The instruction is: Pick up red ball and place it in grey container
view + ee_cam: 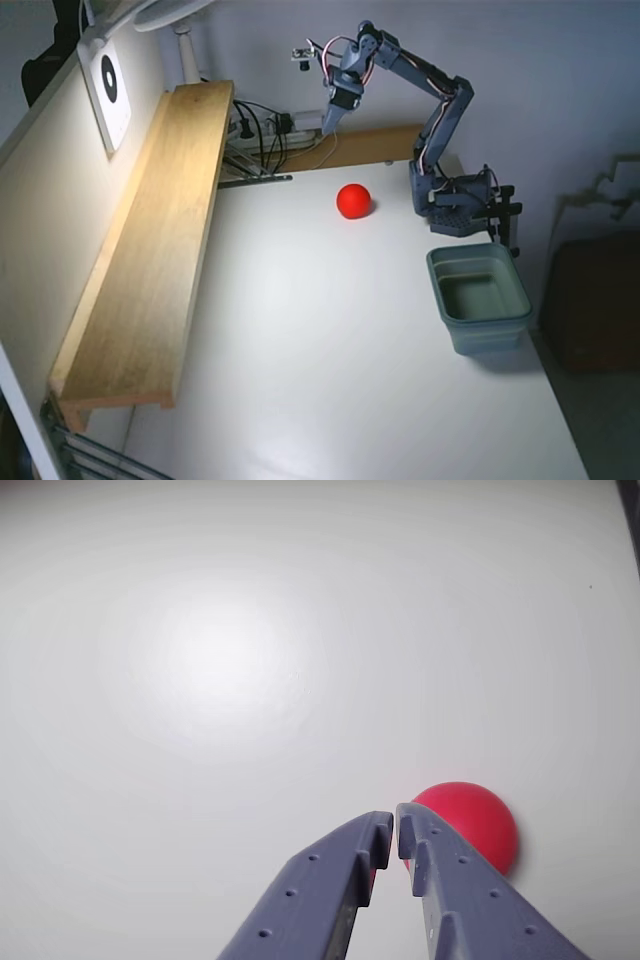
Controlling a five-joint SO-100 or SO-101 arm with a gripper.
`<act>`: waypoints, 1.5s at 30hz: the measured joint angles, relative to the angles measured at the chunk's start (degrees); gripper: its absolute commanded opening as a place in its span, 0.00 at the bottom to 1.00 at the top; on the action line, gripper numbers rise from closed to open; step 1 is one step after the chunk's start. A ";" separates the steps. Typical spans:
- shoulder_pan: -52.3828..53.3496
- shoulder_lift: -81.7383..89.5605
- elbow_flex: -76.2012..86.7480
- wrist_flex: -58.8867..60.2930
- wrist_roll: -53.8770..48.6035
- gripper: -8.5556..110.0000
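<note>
The red ball (353,200) rests on the white table (320,340) near its far edge. My gripper (330,127) hangs in the air above and behind the ball, well clear of it, fingers pointing down. In the wrist view the ball (472,820) lies just beyond the blue-grey fingertips (395,828), which are shut with nothing between them. The grey container (479,297) stands empty on the right side of the table, in front of the arm's base.
A long wooden shelf (150,240) runs along the left side of the table. Cables and a power strip (265,130) lie at the back. The arm's base (455,200) is clamped at the right rear edge.
</note>
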 measured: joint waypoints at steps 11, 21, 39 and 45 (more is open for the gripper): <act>0.00 0.00 0.00 0.00 0.00 0.39; 6.77 0.00 0.00 0.00 -0.09 0.39; 20.13 0.00 0.00 0.00 -0.09 0.39; 26.89 0.00 0.00 0.00 -0.09 0.39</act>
